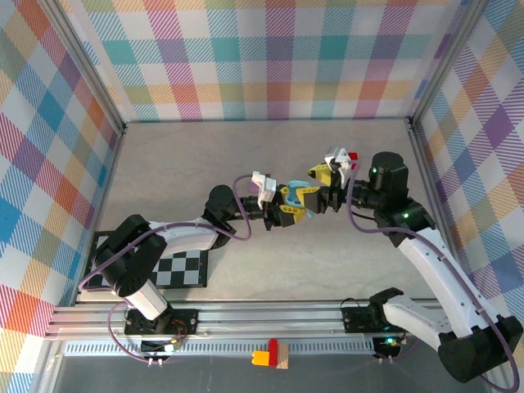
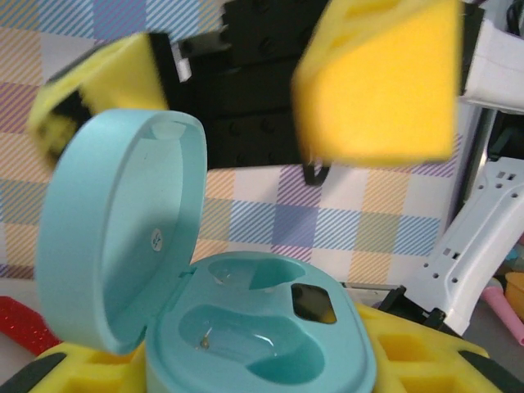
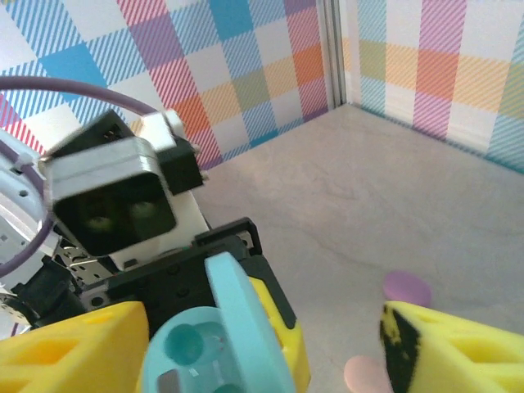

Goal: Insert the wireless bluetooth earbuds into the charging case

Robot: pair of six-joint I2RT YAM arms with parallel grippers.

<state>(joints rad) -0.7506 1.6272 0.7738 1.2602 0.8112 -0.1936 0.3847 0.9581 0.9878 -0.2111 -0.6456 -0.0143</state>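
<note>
Your left tool [image 1: 291, 205] is clamped on the open mint charging case [image 2: 262, 344], mid-worktop [image 1: 246, 155]. Left wrist cam: lid [image 2: 115, 229] up at 9 o'clock, something glossy in the front well [image 2: 237, 340]; can't tell if it's an earbud. Right wrist cam: right tool [image 3: 264, 352] spread wide above the case, two pastel discs [image 3: 407, 288] on the grey surface at 4 o'clock. Plaid walls [image 1: 270, 57] all round.

The charging case [image 2: 262, 348] sits between the fingers of your left gripper [image 1: 291, 206], lid [image 2: 123, 229] up. The fingers of your right gripper [image 1: 319, 192] stand above it.
</note>
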